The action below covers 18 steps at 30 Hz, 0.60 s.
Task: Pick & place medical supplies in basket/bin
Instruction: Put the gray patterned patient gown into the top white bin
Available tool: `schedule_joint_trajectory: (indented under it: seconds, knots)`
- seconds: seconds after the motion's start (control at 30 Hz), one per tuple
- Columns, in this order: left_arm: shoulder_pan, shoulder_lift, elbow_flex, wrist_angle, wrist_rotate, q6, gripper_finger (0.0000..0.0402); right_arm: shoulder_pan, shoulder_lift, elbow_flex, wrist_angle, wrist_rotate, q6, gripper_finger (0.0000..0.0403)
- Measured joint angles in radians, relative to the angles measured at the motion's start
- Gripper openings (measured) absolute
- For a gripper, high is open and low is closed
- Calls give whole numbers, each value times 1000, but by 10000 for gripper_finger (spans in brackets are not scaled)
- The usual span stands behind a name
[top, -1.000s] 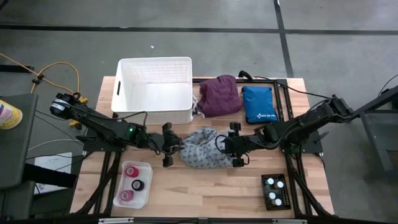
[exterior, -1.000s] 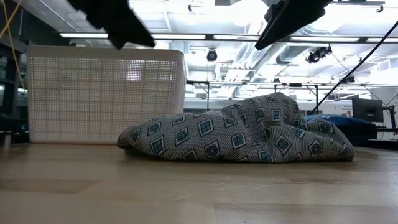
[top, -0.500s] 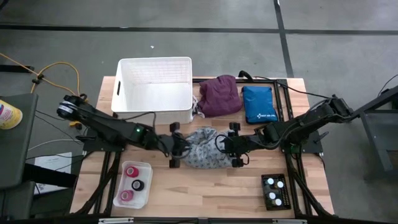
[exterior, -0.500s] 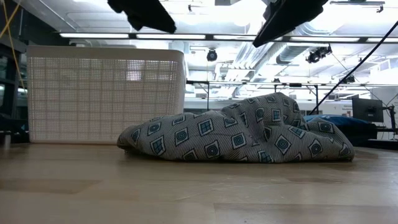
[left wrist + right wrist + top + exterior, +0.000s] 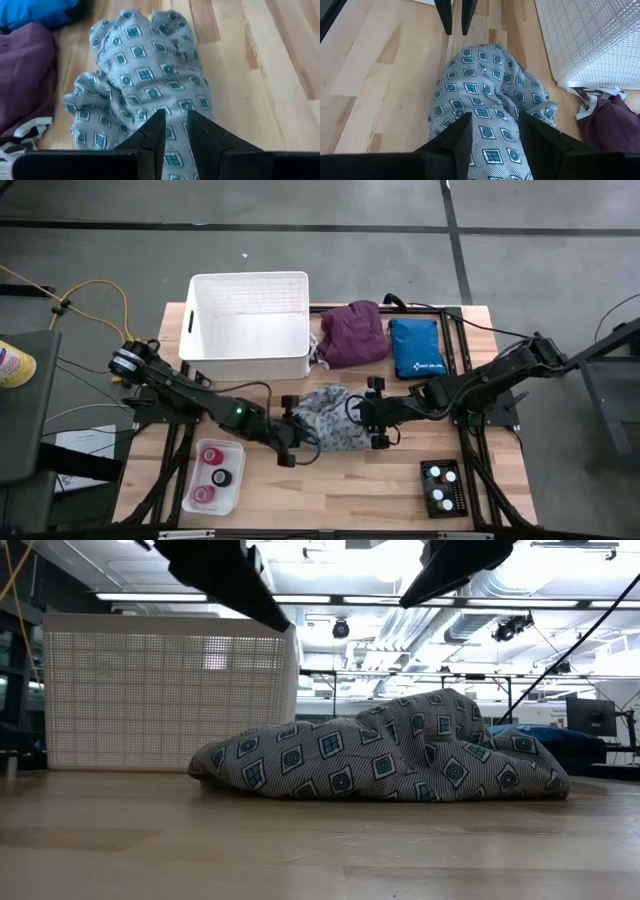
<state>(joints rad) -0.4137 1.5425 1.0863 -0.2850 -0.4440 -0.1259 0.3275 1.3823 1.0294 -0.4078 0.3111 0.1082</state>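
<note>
Grey patterned garment (image 5: 328,420) lying crumpled at centre frame of the high view, on bare wood just below the white basket (image 5: 197,330) in the upper left; not yet lifted. Basket empty so far as visible.

Left gripper (image 5: 292,429) positioned at the garment's left edge, above the cloth. Fingers narrow in the left wrist view, a slim gap only, nothing pinched between them. Right gripper (image 5: 378,416) positioned at the garment's right edge. Fingers only part open in the right wrist view, spread over the fabric (image 5: 487,112), holding nothing.

Purple garment (image 5: 353,332) lying beside the basket's right wall, upper centre; blue pouch (image 5: 415,346) to its right. Tray of tape rolls (image 5: 212,476) at lower left, rack of vials (image 5: 442,486) at lower right, all untouched.

Risks noted (judgement, not observation):
- Shallow pinch from the narrow left fingers, catching one fold only; cloth likely to slip free on lifting.
- Uneven grasp between the two sides, leaving the garment trailing and snagging on the basket's tall wall.
- Both grippers closing toward the same bundle from opposite edges; collision possible if poorly coordinated.
- Draped cloth hanging over the rim instead of falling inside.
</note>
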Motion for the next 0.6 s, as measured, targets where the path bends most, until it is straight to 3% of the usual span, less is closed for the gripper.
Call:
schedule_joint_trajectory:
  seconds: [0.6]
  knots:
    - [1,43,-2,-4,4,-49,74,0,0,0,6,0,0,148]
